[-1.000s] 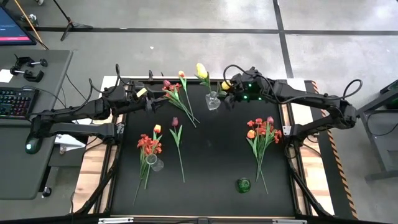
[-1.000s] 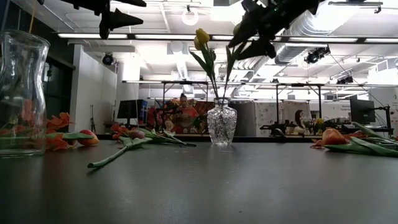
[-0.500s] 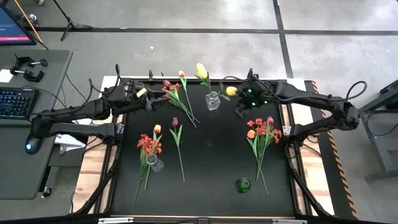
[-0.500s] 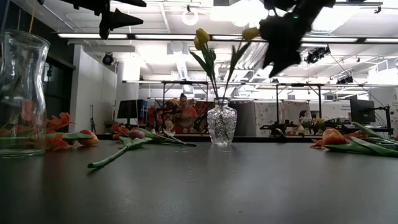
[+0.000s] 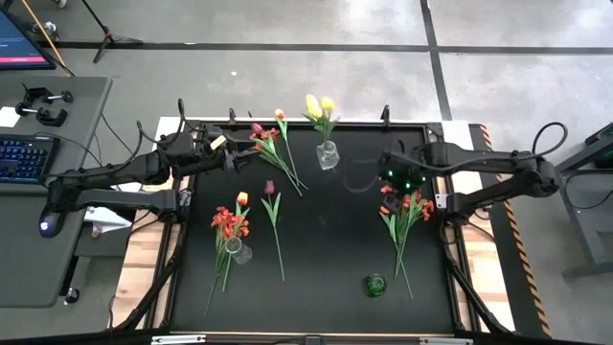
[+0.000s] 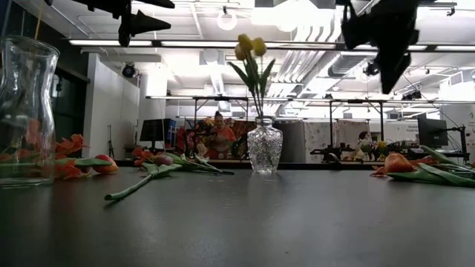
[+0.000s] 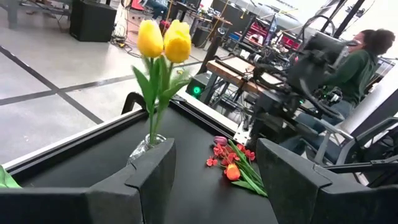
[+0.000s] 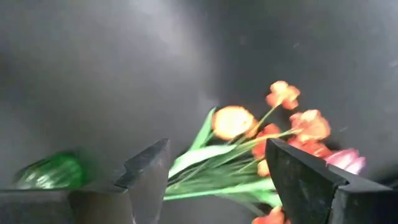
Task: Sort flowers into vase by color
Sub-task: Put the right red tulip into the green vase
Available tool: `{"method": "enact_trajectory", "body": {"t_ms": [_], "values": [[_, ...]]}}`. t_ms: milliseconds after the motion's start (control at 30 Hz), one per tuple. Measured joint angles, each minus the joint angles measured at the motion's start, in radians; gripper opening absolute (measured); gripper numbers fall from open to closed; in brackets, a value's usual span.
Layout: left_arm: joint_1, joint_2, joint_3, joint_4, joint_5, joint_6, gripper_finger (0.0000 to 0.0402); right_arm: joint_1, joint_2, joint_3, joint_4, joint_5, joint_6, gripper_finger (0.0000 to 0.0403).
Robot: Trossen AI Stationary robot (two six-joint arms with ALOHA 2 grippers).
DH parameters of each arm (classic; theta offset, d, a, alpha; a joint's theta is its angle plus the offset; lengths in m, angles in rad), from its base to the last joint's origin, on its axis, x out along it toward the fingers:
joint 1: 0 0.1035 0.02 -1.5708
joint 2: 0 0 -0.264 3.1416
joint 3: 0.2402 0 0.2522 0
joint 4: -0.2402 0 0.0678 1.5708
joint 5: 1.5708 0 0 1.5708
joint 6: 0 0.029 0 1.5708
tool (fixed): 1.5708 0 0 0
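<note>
Green vase blurred, half behind finger.

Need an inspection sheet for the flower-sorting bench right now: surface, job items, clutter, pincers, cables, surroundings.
Surface: black tabletop, flat, partly bare.
Job's things: two yellow tulips upright in the cut-glass vase; mixed bunch lying at the far edge; red bunch by a clear glass vase; lone maroon tulip lying mid-table; red-orange bunch lying on the right; green vase at the near edge.
Clutter: nothing seen.
Pincers: left pincer open, empty, beside the mixed bunch; right pincer open, empty, above the red-orange bunch.
Cables: black cable looped at the right arm.
Surroundings: side desk with keyboard; person seated beyond the table.
</note>
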Motion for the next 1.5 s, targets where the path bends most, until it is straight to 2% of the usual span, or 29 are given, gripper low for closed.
{"method": "enact_trajectory", "body": {"t_ms": [300, 400, 567, 667, 833, 1033, 1200, 1400, 1500], "values": [[0.0, 0.0, 0.0, 0.0, 0.0, 0.0, 0.0211, 0.262, 0.0, -0.014, -0.064, -0.097, 0.378, 0.0254], [0.0, 0.0, 0.0, 0.0, 0.0, 0.0, 0.0211, 0.343, 0.0, -0.08, -0.056, -0.106, 0.549, 0.0254], [0.0, 0.0, 0.0, 0.0, 0.0, 0.0, 0.0211, 0.431, -0.003, -0.23, 0.062, -0.186, 0.772, 0.0254], [0.0, 0.0, 0.0, 0.0, 0.0, 0.0, 0.0211, 0.45, -0.015, -0.301, 0.123, -0.171, 0.913, 0.0254], [0.0, 0.0, 0.0, 0.0, 0.0, 0.001, 0.0211, 0.455, -0.06, -0.419, 0.145, -0.081, 1.154, 0.0249], [0.0, 0.0, 0.0, 0.0, 0.0, 0.001, 0.0211, 0.452, -0.096, -0.501, 0.215, 0.019, 1.316, 0.0191], [0.0, 0.0, 0.0, 0.0, 0.0, 0.001, 0.0211, 0.452, -0.096, -0.507, 0.265, 0.061, 1.344, 0.0132], [0.0, 0.0, 0.0, 0.0, 0.0, 0.001, 0.0211, 0.452, -0.09, -0.507, 0.235, 0.065, 1.398, 0.0091], [0.0, 0.0, 0.0, 0.0, 0.0, 0.001, 0.0211, 0.452, -0.086, -0.507, 0.224, 0.11, 1.453, 0.0077]]}}
